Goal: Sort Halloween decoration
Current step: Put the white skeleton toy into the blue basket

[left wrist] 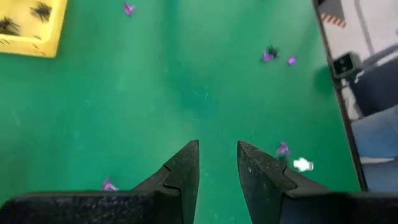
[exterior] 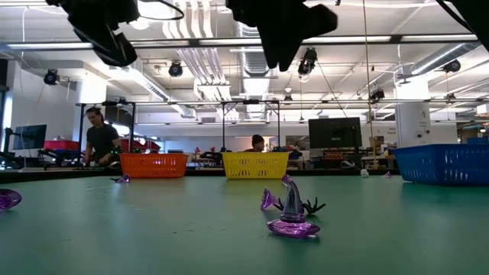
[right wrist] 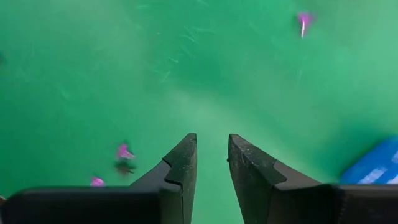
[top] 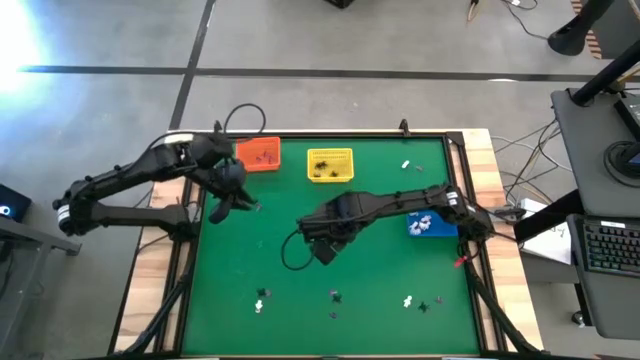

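The Halloween decoration is many tiny trinkets scattered on the green table: white, black and purplish ones near the near edge (top: 262, 298), (top: 335, 296), (top: 408, 300), and a white one (top: 406, 165) near the far right. The low view shows a purple witch hat (exterior: 293, 218) standing beside a black spider (exterior: 310, 205). My left gripper (top: 240, 198) hovers near the orange basket, open and empty (left wrist: 217, 158). My right gripper (top: 325, 248) hovers over the table's middle, narrowly open and empty (right wrist: 211, 152). More purple trinkets (left wrist: 283, 149), (right wrist: 124, 151) lie on the table past each gripper's fingers.
An orange basket (top: 260, 153) and a yellow basket (top: 330, 165) holding black trinkets stand at the far edge; a blue basket (top: 432, 226) holding white ones sits at the right, under the right arm. Bare green table (top: 280, 220) lies between the grippers. People show in the room beyond.
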`<state>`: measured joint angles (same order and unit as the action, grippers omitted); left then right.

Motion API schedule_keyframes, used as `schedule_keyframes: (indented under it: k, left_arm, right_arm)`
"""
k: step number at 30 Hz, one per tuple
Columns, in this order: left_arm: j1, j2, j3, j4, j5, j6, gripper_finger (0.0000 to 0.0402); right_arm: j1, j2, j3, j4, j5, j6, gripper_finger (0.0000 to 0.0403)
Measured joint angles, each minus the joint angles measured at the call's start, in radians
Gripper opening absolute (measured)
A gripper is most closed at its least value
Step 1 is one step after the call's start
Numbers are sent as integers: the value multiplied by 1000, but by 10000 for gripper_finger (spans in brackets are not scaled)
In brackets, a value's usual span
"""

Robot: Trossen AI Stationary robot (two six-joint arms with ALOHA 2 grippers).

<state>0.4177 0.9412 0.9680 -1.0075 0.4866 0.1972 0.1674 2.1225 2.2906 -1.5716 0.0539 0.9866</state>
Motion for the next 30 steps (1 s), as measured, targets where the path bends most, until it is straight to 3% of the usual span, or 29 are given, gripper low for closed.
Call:
schedule_keyframes:
  k: [8, 20, 30]
  left_arm:
    - [-50, -18, 0, -60, -135, 33, 91]
    - [-51, -43, 0, -78, -137, 82, 91]
    - [-51, -60, 0, -82, -137, 86, 91]
  right_arm:
    - [96, 5, -18, 1, 42, 381, 104]
    - [297, 6, -170, 0, 66, 1053, 160]
    - [413, 0, -355, 3, -91, 1403, 162]
